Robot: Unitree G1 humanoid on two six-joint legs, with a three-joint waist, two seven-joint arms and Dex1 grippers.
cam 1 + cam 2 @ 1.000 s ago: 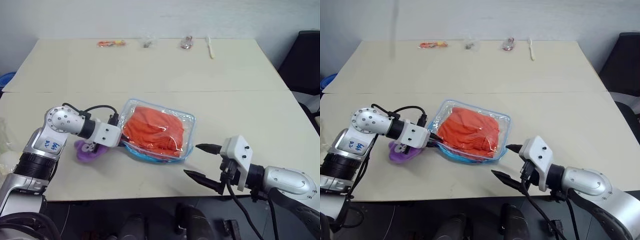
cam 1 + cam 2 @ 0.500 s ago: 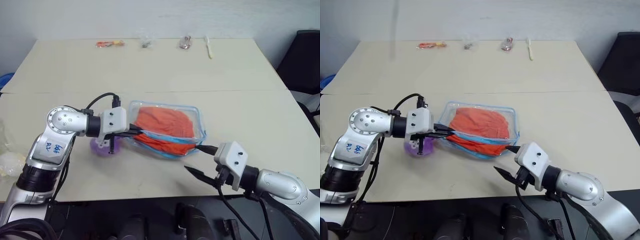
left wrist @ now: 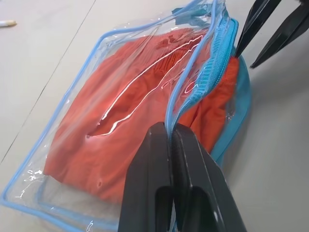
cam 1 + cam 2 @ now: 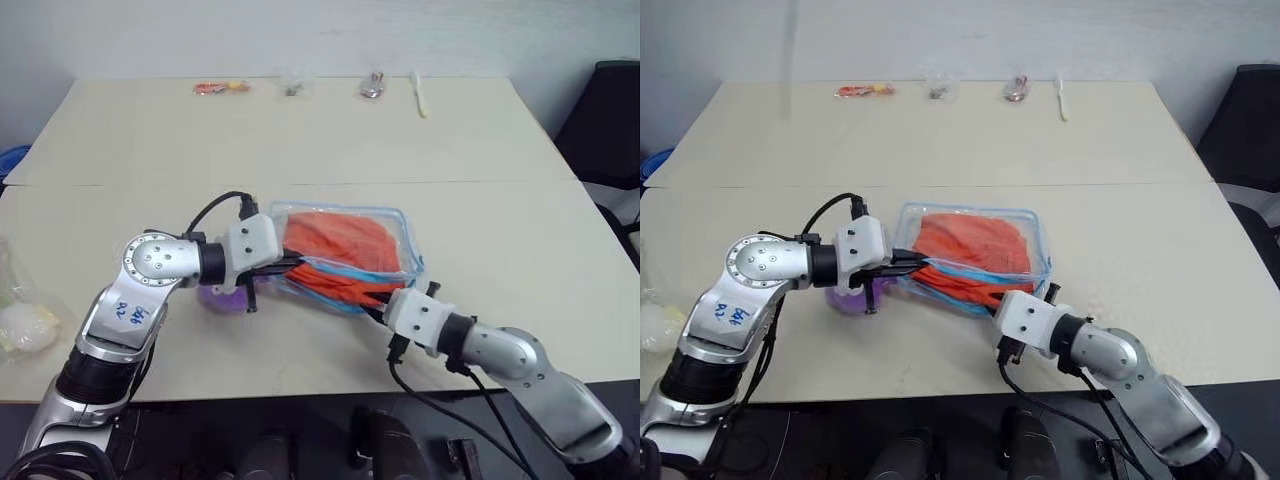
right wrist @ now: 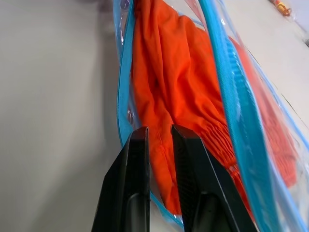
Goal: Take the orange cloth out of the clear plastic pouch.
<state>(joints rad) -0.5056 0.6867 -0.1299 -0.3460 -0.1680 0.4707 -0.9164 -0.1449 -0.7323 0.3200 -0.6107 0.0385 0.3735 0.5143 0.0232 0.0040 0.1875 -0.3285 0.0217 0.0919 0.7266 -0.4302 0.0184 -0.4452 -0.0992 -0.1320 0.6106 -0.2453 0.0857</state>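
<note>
Your right gripper just closed from wide onto the orange cloth at the clear plastic pouch mouth on the desk, left gripper jaws clamping its zipper edge — pull-out looks next.

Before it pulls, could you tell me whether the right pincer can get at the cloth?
Probably yes: the left pincer holds the pouch mouth up, and the right pincer already straddles a cloth fold.
</note>
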